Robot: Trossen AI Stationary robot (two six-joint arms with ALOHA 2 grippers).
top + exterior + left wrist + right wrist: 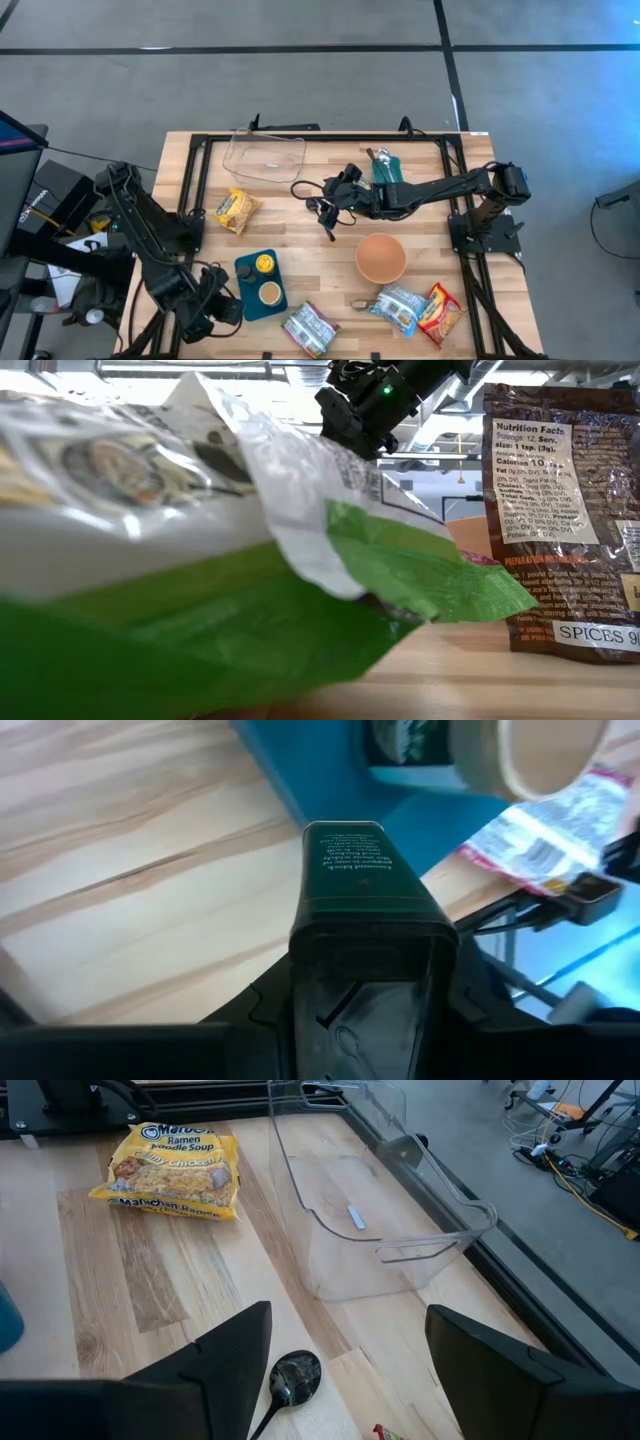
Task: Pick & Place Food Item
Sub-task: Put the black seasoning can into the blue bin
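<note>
A dark green tin with small print on its face sits between the fingers of my left gripper, which hangs at the table's near left beside a teal tray. On the tray stand a yellow-lidded item and a wooden cup. In the high view the gripper hides the tin. My right gripper stands open over the table's middle, above a black spoon, with nothing between its fingers. My left gripper pinches the tin between its two fingers, which lie on the tin's two narrow sides at the end nearest the wrist. The fingers slant down from above. The tin juts out past them, its free end above the wood by the tray's edge.
A clear plastic tub stands at the far side, a yellow ramen packet left of centre. A brown bowl sits right of centre. Food packets lie along the near edge. A teal holder with a metal spoon lies under my right arm.
</note>
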